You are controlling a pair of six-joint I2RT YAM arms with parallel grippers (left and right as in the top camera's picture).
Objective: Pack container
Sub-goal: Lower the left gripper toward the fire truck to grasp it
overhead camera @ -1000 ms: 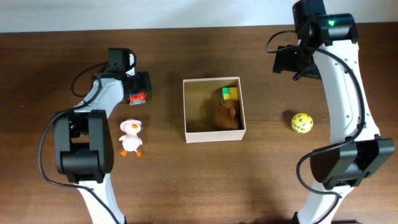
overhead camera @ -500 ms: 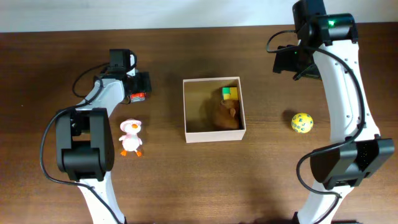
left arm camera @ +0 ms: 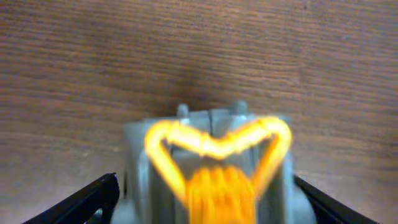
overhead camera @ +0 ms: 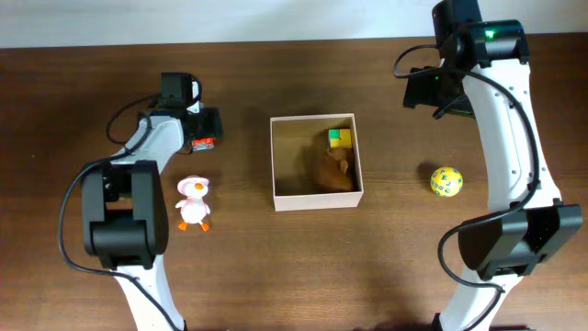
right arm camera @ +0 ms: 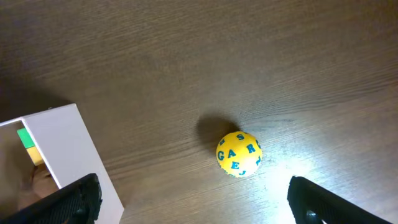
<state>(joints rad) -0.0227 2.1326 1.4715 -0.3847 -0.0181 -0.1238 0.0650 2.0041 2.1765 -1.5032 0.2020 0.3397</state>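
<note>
The container (overhead camera: 276, 164) is a square white-walled box with a tan floor at the table's middle. It holds a green and yellow block (overhead camera: 340, 138) and a brown toy (overhead camera: 335, 170). Its corner shows in the right wrist view (right arm camera: 62, 143). My left gripper (overhead camera: 208, 127) is open, its fingers (left arm camera: 205, 180) on either side of a blurred grey and orange toy (left arm camera: 214, 155) on the table. My right gripper (overhead camera: 424, 90) is open and empty (right arm camera: 193, 183), above the table to the right of the container, with a yellow lettered ball (right arm camera: 239, 154) below it.
A white and pink duck toy (overhead camera: 193, 202) lies left of the container. The yellow ball (overhead camera: 446, 181) lies right of it. The grey and orange toy (overhead camera: 203, 143) sits at the back left. The table is dark brown wood.
The left arm has shifted very slightly. Nothing else has visibly moved.
</note>
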